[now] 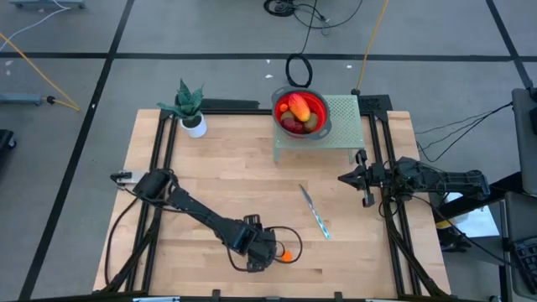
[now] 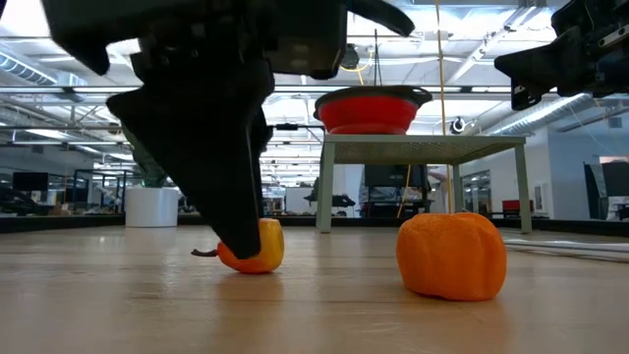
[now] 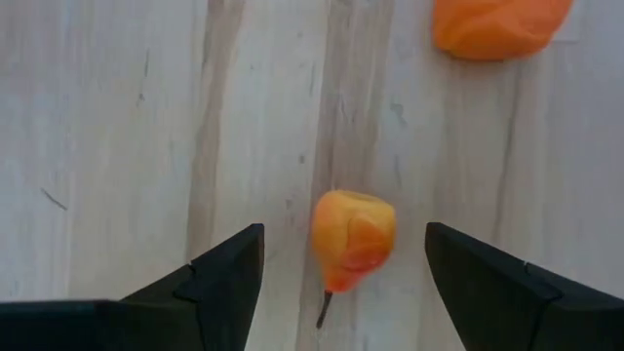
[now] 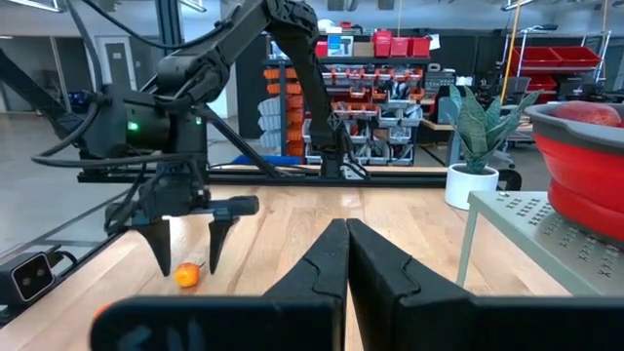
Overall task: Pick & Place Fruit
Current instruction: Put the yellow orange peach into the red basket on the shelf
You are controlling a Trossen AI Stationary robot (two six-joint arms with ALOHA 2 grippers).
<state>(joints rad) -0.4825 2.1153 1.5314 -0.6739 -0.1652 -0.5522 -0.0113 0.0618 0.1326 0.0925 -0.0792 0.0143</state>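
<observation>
A small orange-yellow fruit [image 3: 353, 237] with a short dark stem lies on the wooden table near its front edge. My left gripper [image 3: 343, 283] points down over it, open, with one finger on each side of the fruit and a gap on both sides. A larger, rounder orange fruit [image 2: 451, 255] lies on the table close by. More fruit [image 1: 295, 107] sits in the red bowl [image 1: 324, 106] at the far side. My right gripper [image 1: 342, 178] waits shut, held level above the table's right side.
The bowl stands on a pale green perforated stand [image 1: 342, 126] at the far edge. A slim knife [image 1: 315, 211] lies right of the table's middle. A potted plant [image 1: 191, 109] stands at the far left. Bare wood [image 1: 210, 176] lies between them.
</observation>
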